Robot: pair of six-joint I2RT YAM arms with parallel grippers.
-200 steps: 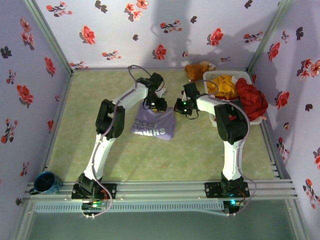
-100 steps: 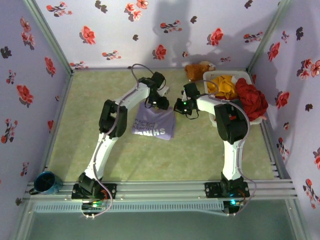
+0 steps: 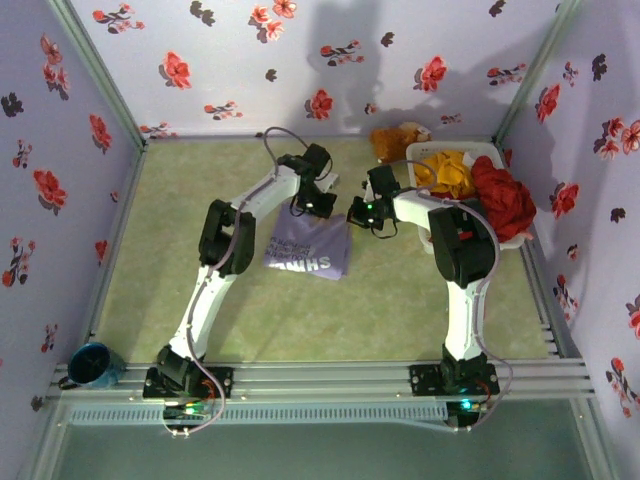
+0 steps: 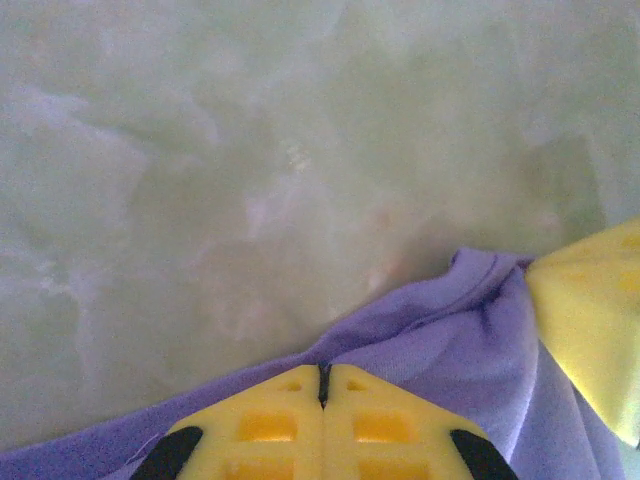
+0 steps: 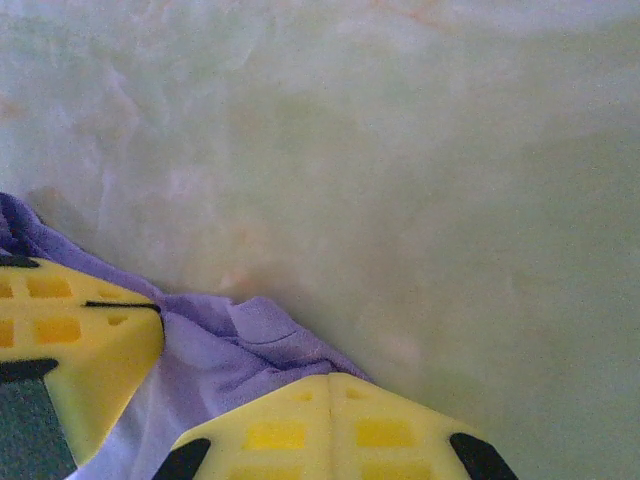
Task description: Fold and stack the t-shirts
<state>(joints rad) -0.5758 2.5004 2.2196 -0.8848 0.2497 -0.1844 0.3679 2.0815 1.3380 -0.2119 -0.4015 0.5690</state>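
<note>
A lavender-purple t-shirt [image 3: 308, 248] with white lettering lies folded on the green table between the arms. My left gripper [image 3: 321, 204] sits at the shirt's far edge, and its yellow fingers [image 4: 270, 425] are shut with the purple cloth [image 4: 440, 345] coming out from under the tips. My right gripper [image 3: 359, 212] is at the far right corner, shut on the same cloth [image 5: 225, 345]. The two grippers are close together. An orange-yellow t-shirt [image 3: 447, 172] and a red t-shirt [image 3: 503, 205] are piled in the basket.
A white plastic basket [image 3: 416, 155] stands at the back right. A brown plush toy [image 3: 398, 140] lies behind it near the wall. A blue mug [image 3: 92, 365] sits at the near left corner. Flowered walls close in three sides.
My left gripper has shifted slightly to the right along the shirt's far edge and has closed on the cloth. The right gripper has stayed shut in place.
</note>
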